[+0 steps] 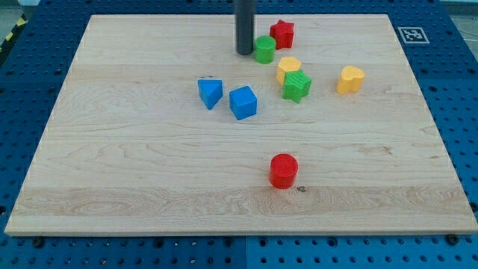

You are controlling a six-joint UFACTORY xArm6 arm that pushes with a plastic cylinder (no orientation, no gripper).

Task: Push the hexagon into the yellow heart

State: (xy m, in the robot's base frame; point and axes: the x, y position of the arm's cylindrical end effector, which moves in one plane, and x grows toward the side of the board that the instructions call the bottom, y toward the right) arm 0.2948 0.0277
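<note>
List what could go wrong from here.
1. My tip sits just left of the green cylinder, so heading straight for the yellow hexagon would likely shove the cylinder first.
2. The green star sits against the hexagon's lower edge and may deflect it away from the yellow heart.

Brightness: pretty bright and even across the pale wooden board (149, 164), nothing dim.
Light source: looks overhead and soft.
Shadows: short, faint ones hugging the blocks, e.g. under the red round block (284, 171) and the blue cube (243, 102).
Glare: none really, wood reads matte.
Focus: mostly sharp, slightly soft overall; the dark rod (245, 26) is a bit fuzzy at its edges.
Distortion: board edges look straight.
</note>
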